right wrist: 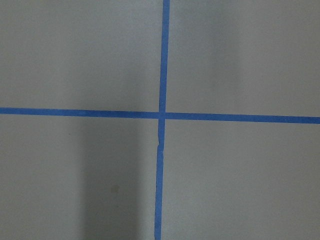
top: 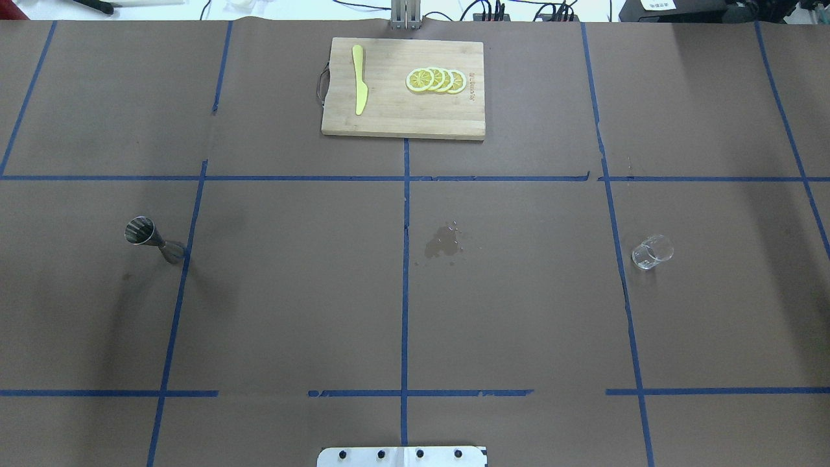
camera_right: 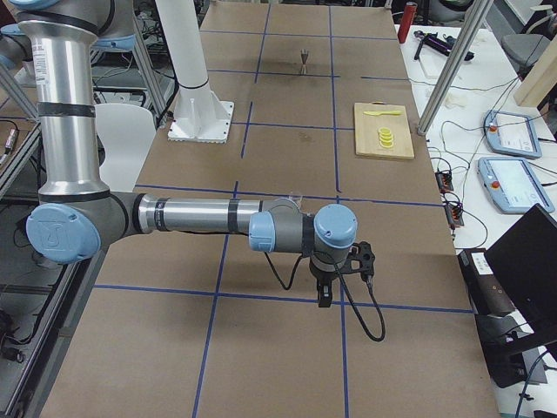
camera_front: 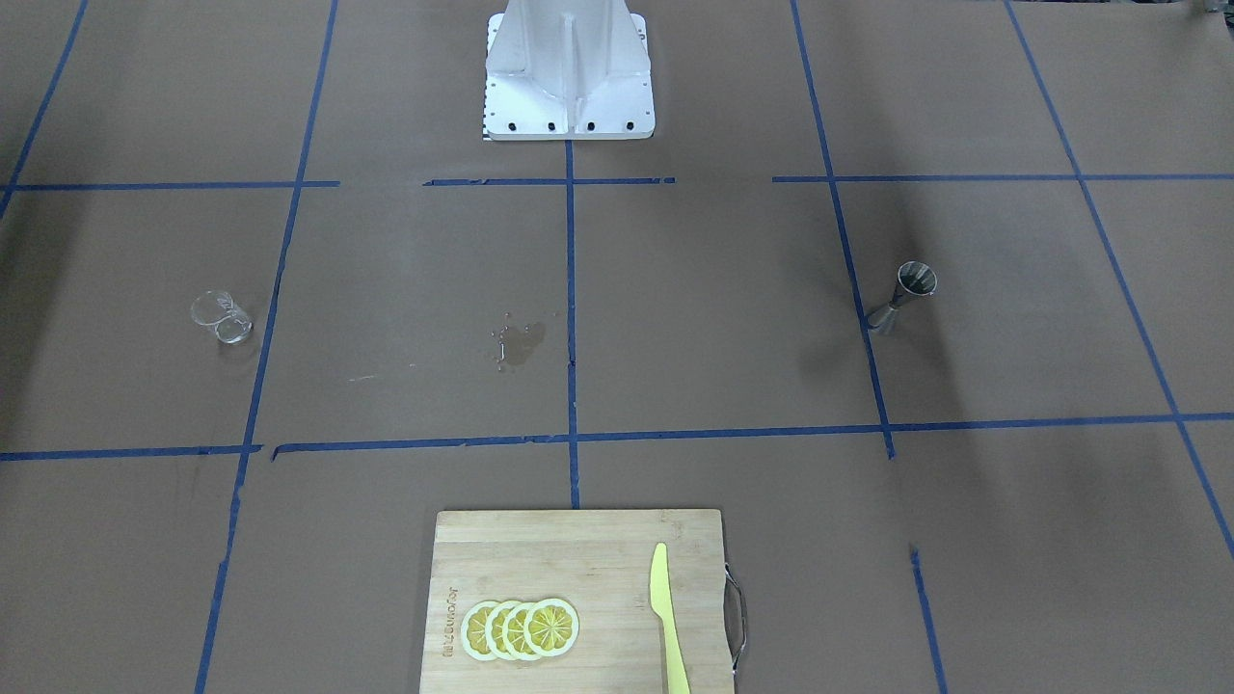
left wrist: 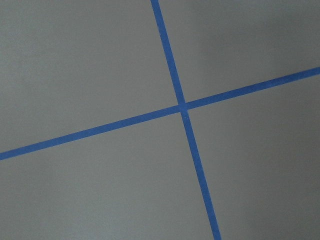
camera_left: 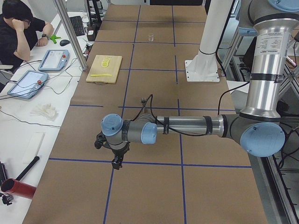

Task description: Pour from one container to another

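**Over the counter's two ends, both hands hang apart from cup and jigger**

At the counter's (camera_front: 723, 318) near end in the left-side view, we find the left hand (camera_left: 115, 160) pointing down above the brown paper, close to a crossing of blue tape (left wrist: 182, 106). It touches neither task thing. Its own camera shows only paper and tape, so we cannot tell how wide its fingers stand. The jigger (top: 152, 237) stands upright, well apart from this hand, farther along the counter towards the other arm, with its wide mouth up and its foot just beside a tape line.

At the opposite end, the right hand (camera_right: 326, 294) also points down over the paper, above another tape crossing. We see it only from the side, so we cannot tell its spread either. The glass cup (top: 652, 251) stands upright, well apart from this hand, inward along the counter, near a tape line.

Between the two hands, about midway and between jigger and cup, we note a small wet patch (camera_front: 519, 344) on the paper. Also between the hands, on the side away from the robot's base, lies a wooden cutting board (camera_front: 578, 549). It carries a row of overlapping lemon slices (camera_front: 521, 628) and a yellow knife (camera_front: 667, 617), which lie apart from each other. Beyond the board, a person (camera_left: 18, 28) sits at a side bench.
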Tool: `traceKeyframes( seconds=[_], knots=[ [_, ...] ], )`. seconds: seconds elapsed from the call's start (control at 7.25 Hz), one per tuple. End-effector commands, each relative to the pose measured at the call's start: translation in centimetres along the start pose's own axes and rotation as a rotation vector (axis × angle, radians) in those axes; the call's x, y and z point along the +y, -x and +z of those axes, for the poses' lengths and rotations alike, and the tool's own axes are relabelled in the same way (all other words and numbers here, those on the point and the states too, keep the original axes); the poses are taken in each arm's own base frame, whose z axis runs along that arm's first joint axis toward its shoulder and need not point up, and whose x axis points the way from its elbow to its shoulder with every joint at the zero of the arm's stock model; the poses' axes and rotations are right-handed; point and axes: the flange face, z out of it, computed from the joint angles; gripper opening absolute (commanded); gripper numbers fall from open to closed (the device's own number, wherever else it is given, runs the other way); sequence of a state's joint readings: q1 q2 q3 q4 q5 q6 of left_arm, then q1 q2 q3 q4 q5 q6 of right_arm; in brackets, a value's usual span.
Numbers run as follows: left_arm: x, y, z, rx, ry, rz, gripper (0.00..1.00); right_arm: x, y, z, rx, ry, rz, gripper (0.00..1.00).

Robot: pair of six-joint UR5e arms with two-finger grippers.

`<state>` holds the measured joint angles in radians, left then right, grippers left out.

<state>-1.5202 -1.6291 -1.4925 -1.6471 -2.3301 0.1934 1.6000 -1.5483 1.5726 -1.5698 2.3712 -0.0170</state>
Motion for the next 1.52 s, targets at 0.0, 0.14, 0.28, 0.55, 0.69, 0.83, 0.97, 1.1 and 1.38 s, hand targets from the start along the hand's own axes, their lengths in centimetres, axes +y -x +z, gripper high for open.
traceKeyframes(
  seconds=[0.0,0.14,0.28,0.55,0.69,0.83,0.97,1.1,1.38],
  knots=[
    [-0.09,-0.19,-0.21,-0.001,-0.004,0.002,1.00,-0.10,-0.05,-0.07,0.001,-0.010,0.016,1.00],
    [-0.07,-0.14,-0.16,0.000,-0.003,-0.001,1.00,-0.11,-0.04,-0.08,0.001,-0.011,0.015,1.00],
    [-0.07,-0.14,-0.16,0.000,-0.003,-0.001,1.00,-0.11,-0.04,-0.08,0.001,-0.011,0.023,1.00],
    [0.05,-0.06,-0.05,0.000,0.000,-0.007,1.00,-0.15,-0.01,-0.17,0.007,-0.036,0.044,1.00],
    [-0.22,-0.29,-0.33,0.000,-0.007,-0.086,1.00,-0.21,-0.10,-0.08,0.007,-0.036,0.044,1.00],
    [-0.20,-0.36,-0.40,0.000,-0.009,-0.108,1.00,-0.22,-0.10,-0.08,0.007,-0.036,0.044,1.00],
    [-0.23,-0.39,-0.43,0.000,-0.013,-0.106,1.00,-0.22,-0.10,-0.08,0.007,-0.036,0.044,1.00],
    [-0.26,-0.40,-0.46,0.000,-0.015,-0.103,1.00,-0.24,-0.04,-0.04,0.007,-0.036,0.042,1.00],
    [-0.35,-0.44,-0.51,-0.001,-0.016,-0.102,1.00,-0.36,0.04,-0.24,0.008,-0.051,0.028,1.00]
  ],
)
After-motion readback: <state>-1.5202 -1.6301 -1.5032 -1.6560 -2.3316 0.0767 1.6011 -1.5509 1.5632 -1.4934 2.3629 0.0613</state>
